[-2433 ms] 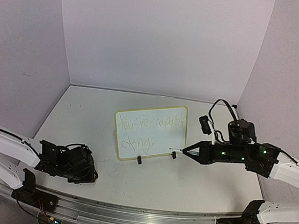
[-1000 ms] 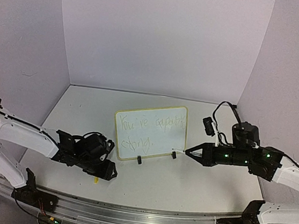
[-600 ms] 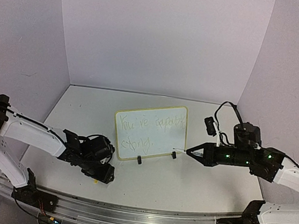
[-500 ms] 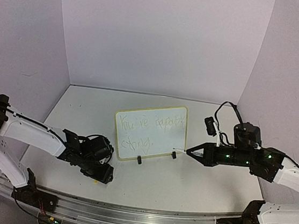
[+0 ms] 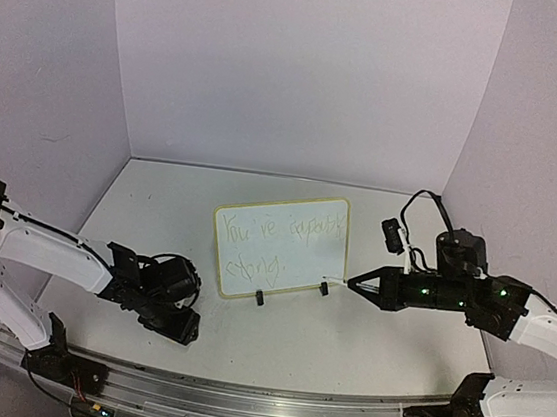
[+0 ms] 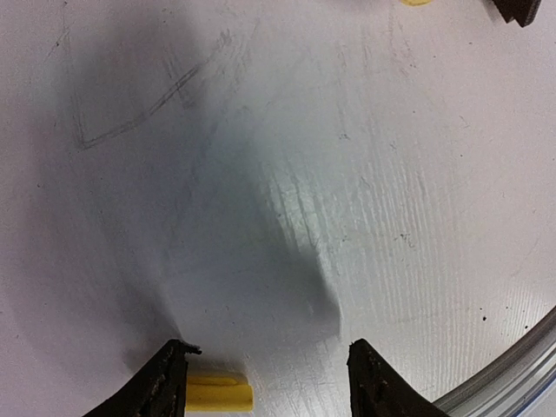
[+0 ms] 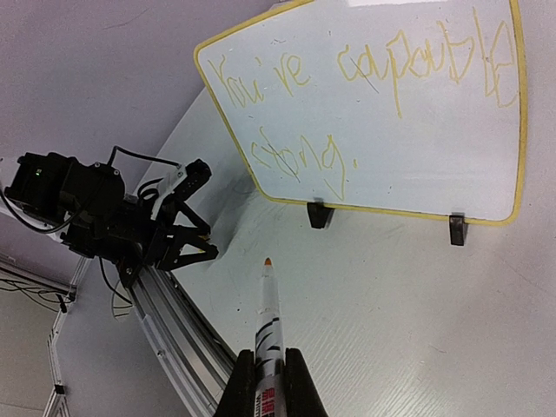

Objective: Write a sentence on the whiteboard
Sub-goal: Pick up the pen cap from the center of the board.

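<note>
The whiteboard (image 5: 280, 241) stands upright mid-table on two black clip feet, its rim pale yellow. On it the sentence (image 5: 279, 244) runs in two faint yellow lines; in the right wrist view the sentence (image 7: 347, 95) reads "You're ... strong." across the whiteboard (image 7: 408, 165). My right gripper (image 5: 351, 281) is shut on a white marker (image 7: 268, 317). The uncapped orange tip points at the board's lower right, short of it. My left gripper (image 6: 271, 382) hovers low over the table, open. A small yellow cap (image 6: 217, 393) lies between its jaws, against the left finger (image 6: 165, 387).
Lilac walls close in the white table on three sides. A metal rail (image 5: 236, 403) runs along the near edge, close to my left gripper (image 5: 182, 326). One black clip foot (image 7: 319, 214) stands just ahead of the marker tip.
My left gripper has drawn back a little to the left and toward the near edge, and now covers the yellow cap that showed beside it. The right arm and marker have stayed put.
</note>
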Robot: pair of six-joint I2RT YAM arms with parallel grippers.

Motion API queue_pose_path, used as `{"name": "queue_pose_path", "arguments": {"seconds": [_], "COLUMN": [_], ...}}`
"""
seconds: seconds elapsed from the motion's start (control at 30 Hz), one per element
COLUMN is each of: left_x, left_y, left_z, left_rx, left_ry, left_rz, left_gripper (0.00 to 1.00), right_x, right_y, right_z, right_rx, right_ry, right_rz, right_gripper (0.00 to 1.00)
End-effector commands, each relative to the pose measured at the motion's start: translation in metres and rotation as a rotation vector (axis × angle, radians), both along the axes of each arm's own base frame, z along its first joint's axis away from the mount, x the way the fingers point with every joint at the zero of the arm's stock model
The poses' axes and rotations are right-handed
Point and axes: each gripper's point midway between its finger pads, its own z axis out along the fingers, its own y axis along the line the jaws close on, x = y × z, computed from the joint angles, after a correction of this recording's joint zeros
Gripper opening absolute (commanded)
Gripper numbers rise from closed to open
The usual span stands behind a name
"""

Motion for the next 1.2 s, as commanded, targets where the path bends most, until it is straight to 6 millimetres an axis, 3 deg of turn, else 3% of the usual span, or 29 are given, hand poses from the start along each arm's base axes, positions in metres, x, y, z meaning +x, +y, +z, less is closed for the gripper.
{"name": "queue_pose_path", "arguments": {"seconds": [0.0,0.3,0.67,0.83,1.17], "left_x": [-0.010,-0.033,-0.047,-0.052,-0.061], "left_y": [0.025,0.030,0.030,0.034,0.048], "left_z": [-0.005,-0.010,-0.012,-0.022,-0.020], "left_rx": [0.067,0.057,0.049,0.102,0.204], "left_ry": [0.027,0.133,0.196,0.222,0.223], "left_rz": [0.025,-0.019,-0.039,-0.051,-0.085], "left_gripper": [0.63,0.61,0.57,0.50,0.37], "right_x": [0.001,0.001,0.002,0.003,0.004], "right_y": [-0.001,0.000,0.000,0.001,0.001], "right_z": [0.006,0.004,0.002,0.003,0.001], "right_rx": [0.018,0.014,0.007,0.007,0.000], "right_ry": [-0.018,-0.017,-0.016,-0.017,-0.020], "right_rz": [-0.012,-0.013,-0.014,-0.011,-0.014], "right_gripper": [0.00,0.00,0.00,0.00,0.00]}}
